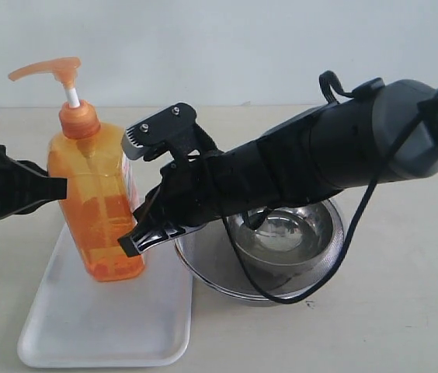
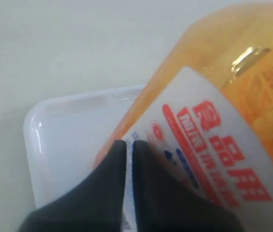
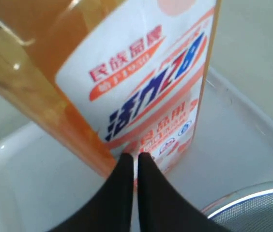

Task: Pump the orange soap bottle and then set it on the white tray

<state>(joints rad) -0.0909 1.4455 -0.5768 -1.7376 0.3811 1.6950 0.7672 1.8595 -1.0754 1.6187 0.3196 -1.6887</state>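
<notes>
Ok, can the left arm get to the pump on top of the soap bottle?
Probably yes. The pump stands clear with nothing over it; the left gripper sits shut beside the bottle, lower down, and the right gripper is low on the other side.

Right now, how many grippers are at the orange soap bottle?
2. The left gripper, shut, points at the left side of the orange soap bottle at mid-height. The right gripper, shut, sits low by its right side. Whether either actually touches it is unclear.

Robot test bench, plain beige tabletop (image 1: 405,311), blank pale wall (image 1: 242,47), black robot arm (image 1: 320,159) over it
</notes>
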